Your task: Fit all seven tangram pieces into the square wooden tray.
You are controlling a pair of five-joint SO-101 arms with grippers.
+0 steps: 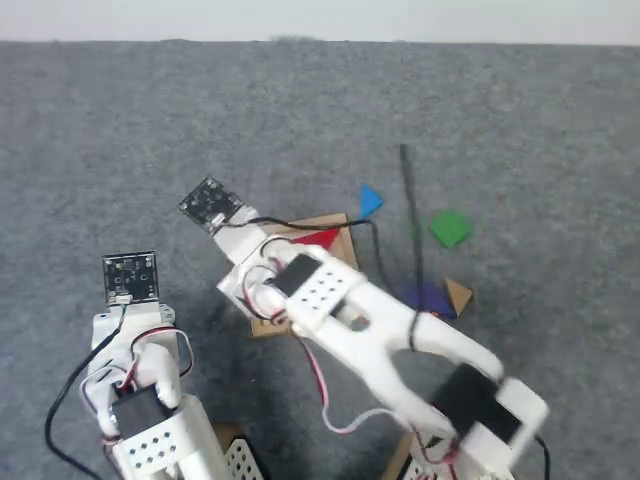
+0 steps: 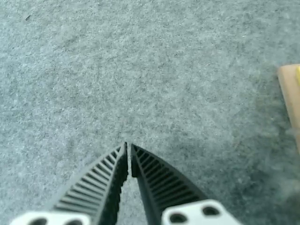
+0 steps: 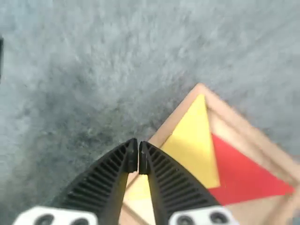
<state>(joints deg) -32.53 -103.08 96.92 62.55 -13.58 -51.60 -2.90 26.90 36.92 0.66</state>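
Since both tools have their jaws pressed together with nothing between, no piece is in hand. Nearest us, the left tool [image 2: 127,150] hangs over bare grey worktop [image 2: 140,70]; from above, the tray [image 1: 340,222] lies at its 3 o'clock. The right tool [image 3: 138,155] is poised at a tray corner beside the yellow piece [image 3: 192,140], which lies flat inside against the red piece [image 3: 243,176]. Beyond the tray, loose on the worktop, the purple piece [image 1: 425,297] and orange piece [image 1: 460,294] lie close together at its 3 o'clock, the green piece [image 1: 450,228] at 2 o'clock, the blue piece [image 1: 370,200] at 1 o'clock.

We judge the pieces thin, stiff, light and smooth. Lying flat on the nap they offer only their edges, so we would pinch across two opposite sides near the middle, letting the tips sink into the soft cover.

From above, the right arm [image 1: 400,340] covers most of the tray, so we cannot tell how full it is. We count six colours; whether a seventh lies under the arm is unclear. A black cable [image 1: 410,220] runs down beside the purple piece, muddying its outline, and whether the right tool touches the rim we cannot say.
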